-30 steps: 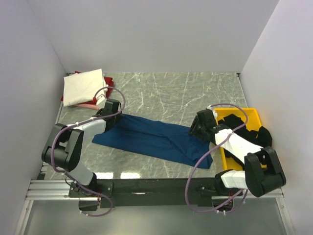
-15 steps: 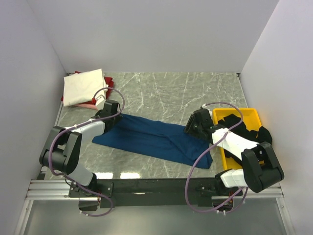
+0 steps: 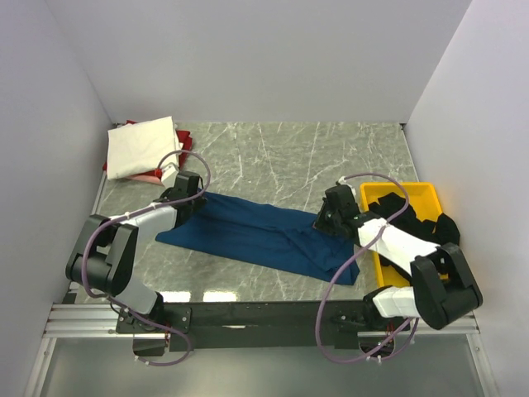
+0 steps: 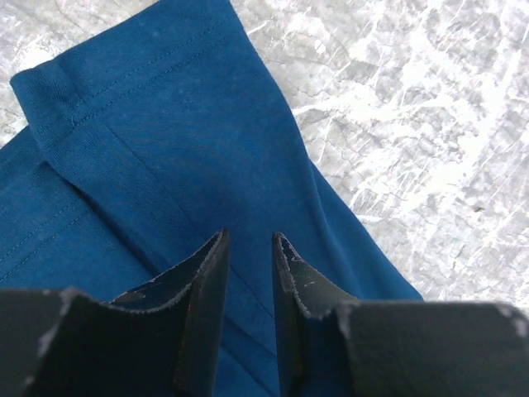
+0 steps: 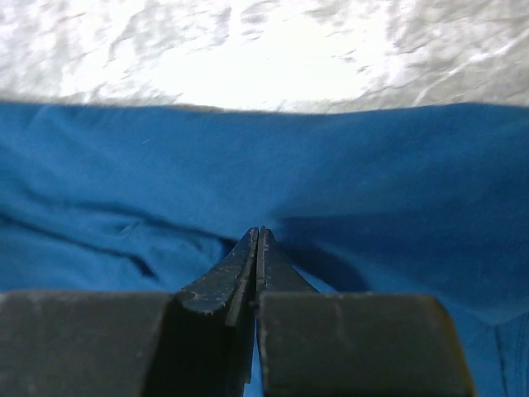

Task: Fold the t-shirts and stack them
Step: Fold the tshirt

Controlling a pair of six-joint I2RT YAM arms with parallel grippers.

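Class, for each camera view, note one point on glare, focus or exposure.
Top external: sharp, glare low on the marble table. Left wrist: blue t-shirt crisp to the stitching beside the left end effector. Right wrist: marble blown out white, right end effector soft.

Four t-shirts: blue, cream, red, black; one tray; two arms.

- Dark blue cotton t-shirt lies spread across the middle of the grey marble bench.
- Folded cream t-shirt lies on a red t-shirt in the far-left corner.
- Yellow plastic tray sits at the right edge, with a black t-shirt in it and over its rim.
- Left gripper is at the blue shirt's left end and right gripper at its right.
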